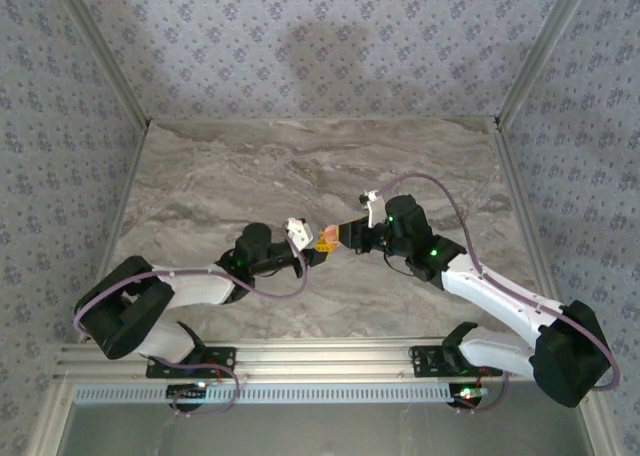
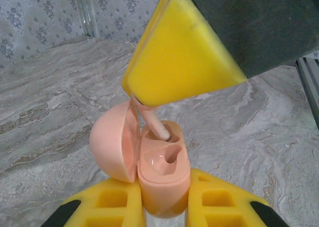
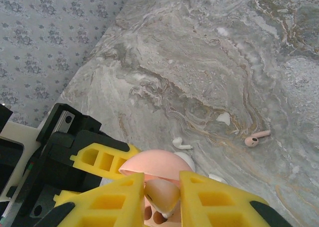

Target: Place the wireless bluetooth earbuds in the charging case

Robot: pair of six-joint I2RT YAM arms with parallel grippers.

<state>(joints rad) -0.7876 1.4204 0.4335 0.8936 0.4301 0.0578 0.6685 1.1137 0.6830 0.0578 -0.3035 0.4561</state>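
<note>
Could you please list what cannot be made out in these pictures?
- Left wrist: the earbud head, hidden behind the right pincer's finger.
- Right wrist: the charging case slots, covered by that pincer.
- Top external: case and earbud, too small.
- Right wrist: white bit, too small to identify.

One pink charging case is counted. Three earbuds are seen: one pale earbud at the case, and one pink earbud and one white earbud on the table. Two small white bits are also counted.
</note>
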